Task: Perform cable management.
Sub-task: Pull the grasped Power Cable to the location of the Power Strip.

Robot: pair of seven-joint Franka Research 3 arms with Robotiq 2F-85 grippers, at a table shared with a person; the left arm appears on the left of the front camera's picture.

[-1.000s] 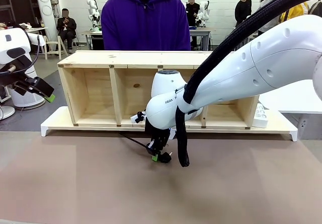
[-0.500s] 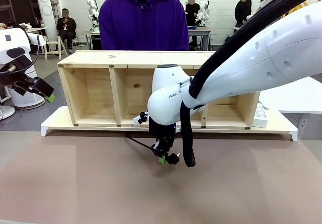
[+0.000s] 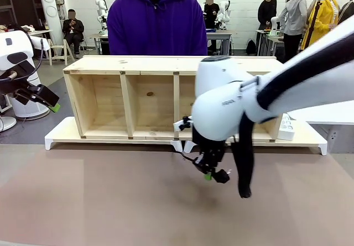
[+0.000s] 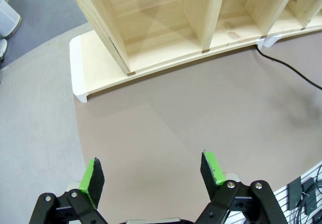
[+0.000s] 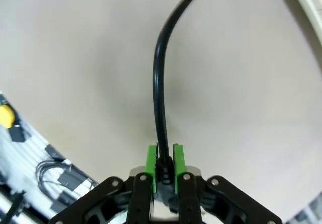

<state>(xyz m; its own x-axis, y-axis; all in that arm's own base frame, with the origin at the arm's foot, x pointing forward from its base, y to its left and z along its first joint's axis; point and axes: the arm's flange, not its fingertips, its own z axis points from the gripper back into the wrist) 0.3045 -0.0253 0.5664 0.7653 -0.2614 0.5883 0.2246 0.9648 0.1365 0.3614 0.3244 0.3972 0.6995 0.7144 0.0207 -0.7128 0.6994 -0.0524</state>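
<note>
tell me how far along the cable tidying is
Done: the right gripper is shut on the cable near its plug end. In hand: it holds that end above the table, before the shelf. Left: the cable's routing; the left gripper hangs open, idle.

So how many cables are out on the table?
1: the cable runs from under the wooden shelf across the table to the right gripper, shut on it. Others may hide behind the right arm.
</note>
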